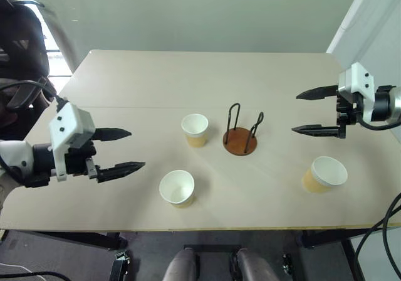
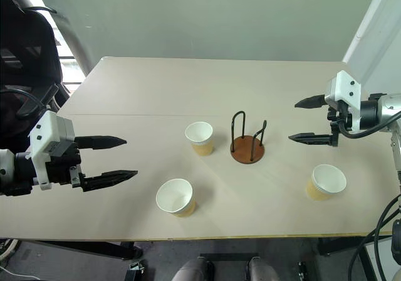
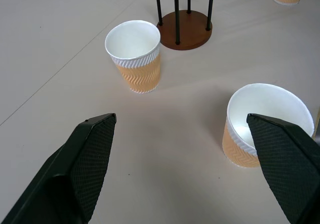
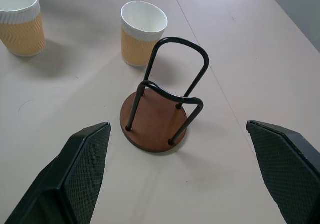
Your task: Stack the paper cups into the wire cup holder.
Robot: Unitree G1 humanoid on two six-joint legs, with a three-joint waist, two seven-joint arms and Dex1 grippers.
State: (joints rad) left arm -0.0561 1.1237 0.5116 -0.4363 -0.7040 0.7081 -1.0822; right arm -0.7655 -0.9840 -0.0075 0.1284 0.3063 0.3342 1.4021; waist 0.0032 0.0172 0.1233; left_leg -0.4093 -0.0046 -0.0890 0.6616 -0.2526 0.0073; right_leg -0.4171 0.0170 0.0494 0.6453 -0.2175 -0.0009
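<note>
The wire cup holder (image 1: 241, 135) stands upright near the middle of the counter (image 1: 188, 80), its round reddish-brown base flat on the surface and its two thin black wire loops rising from it with nothing between them. Three paper cups stand upright and apart from one another, mouths up, white inside with a tan ribbed outer wall. The middle cup (image 1: 195, 130) is just beside the holder on its left, not touching it. The near cup (image 1: 177, 187) sits closer to the front edge, on the left of centre. The right cup (image 1: 324, 174) stands well apart from the holder, toward the counter's right front.

The left gripper (image 1: 120, 150) hovers above the counter's left side with its two black fingers spread wide and holding nothing; the near cup lies just ahead of it. The right gripper (image 1: 308, 112) hangs over the right side, fingers likewise wide apart and empty, pointing toward the holder.

No writing or brand can be read on the cups, the holder or the grippers.

The counter is a pale beige top with a faint seam running across it. Behind it is a plain grey-green wall, and a dark chair (image 2: 28, 49) stands at the far left.
</note>
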